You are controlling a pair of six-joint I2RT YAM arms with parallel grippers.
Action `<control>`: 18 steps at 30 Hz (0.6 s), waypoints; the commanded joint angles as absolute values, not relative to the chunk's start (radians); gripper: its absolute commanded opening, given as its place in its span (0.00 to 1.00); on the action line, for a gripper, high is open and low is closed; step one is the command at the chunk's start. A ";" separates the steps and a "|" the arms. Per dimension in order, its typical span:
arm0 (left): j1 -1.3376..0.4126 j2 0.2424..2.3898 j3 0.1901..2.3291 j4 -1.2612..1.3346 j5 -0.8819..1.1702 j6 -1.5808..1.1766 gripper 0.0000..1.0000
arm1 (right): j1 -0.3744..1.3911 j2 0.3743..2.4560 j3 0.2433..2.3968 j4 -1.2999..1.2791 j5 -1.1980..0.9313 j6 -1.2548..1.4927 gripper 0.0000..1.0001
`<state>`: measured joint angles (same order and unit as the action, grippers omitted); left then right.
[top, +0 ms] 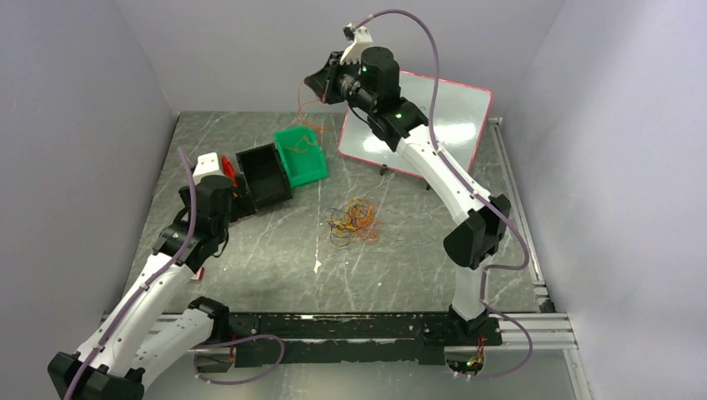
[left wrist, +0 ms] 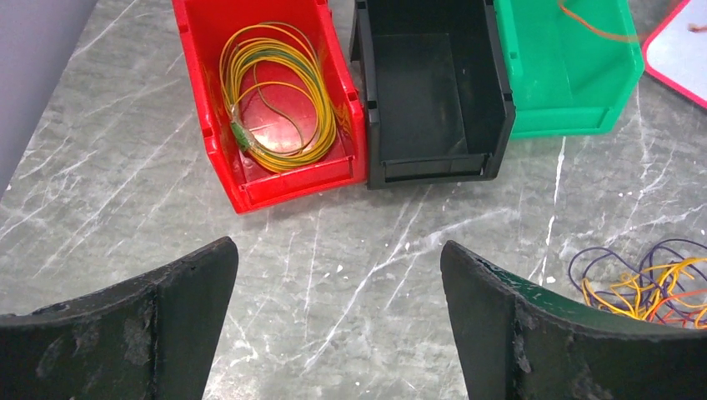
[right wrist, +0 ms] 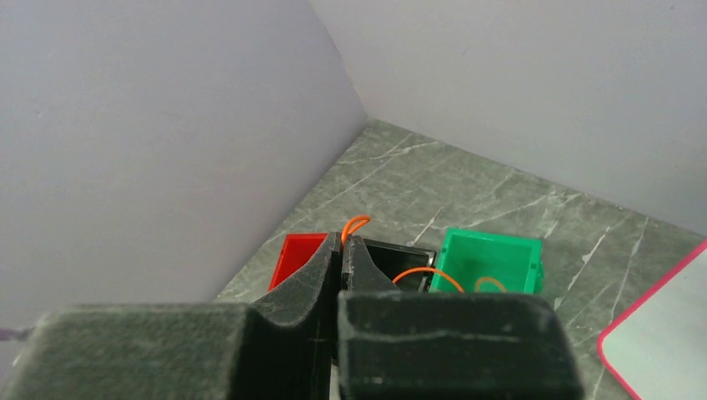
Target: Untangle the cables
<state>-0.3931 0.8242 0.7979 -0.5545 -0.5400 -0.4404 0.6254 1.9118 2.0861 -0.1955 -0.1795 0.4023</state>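
The right claw [right wrist: 342, 243] is pinched shut on an orange cable [right wrist: 356, 223], held high above the far left part of the worktop [top: 275, 267]. From the pinch the strand runs nearly straight down, and its lower end curls inside the green bin [left wrist: 567, 92], so the bin lies almost directly beneath the claw. Setting the cable down looks like a matter of lowering and letting go, with little sideways travel. The black bin [left wrist: 425, 92] touches the green one on its left and appears to hold nothing. Beyond it the red bin [left wrist: 250, 12] holds a yellow-green coil [left wrist: 323, 117].

The rest of the cables [top: 354, 221] lie in one knotted heap of orange, yellow and dark strands mid-worktop, well apart from the bins. The left claw [left wrist: 338, 258] hangs low in front of the bins, spread wide and holding nothing, with the heap off to its right. It is the nearer arm for the next strand. A pink-rimmed white board [top: 433, 125] sits at the far right, under the right arm and out of the way
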 commanded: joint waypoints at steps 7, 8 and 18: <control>-0.384 0.768 0.801 -0.584 -0.578 -0.451 0.96 | 0.628 2.069 2.215 -0.179 -0.187 0.393 0.00; -0.385 0.768 0.801 -0.585 -0.581 -0.452 0.96 | 0.628 2.084 2.225 -0.178 -0.184 0.389 0.00; -0.384 0.782 0.807 -0.593 -0.590 -0.455 0.95 | 0.627 2.215 2.263 -0.166 -0.196 0.399 0.00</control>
<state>-0.3923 0.7849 0.7975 -0.5747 -0.5652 -0.4492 0.6258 2.1757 2.2292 -0.1848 -0.1806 0.3992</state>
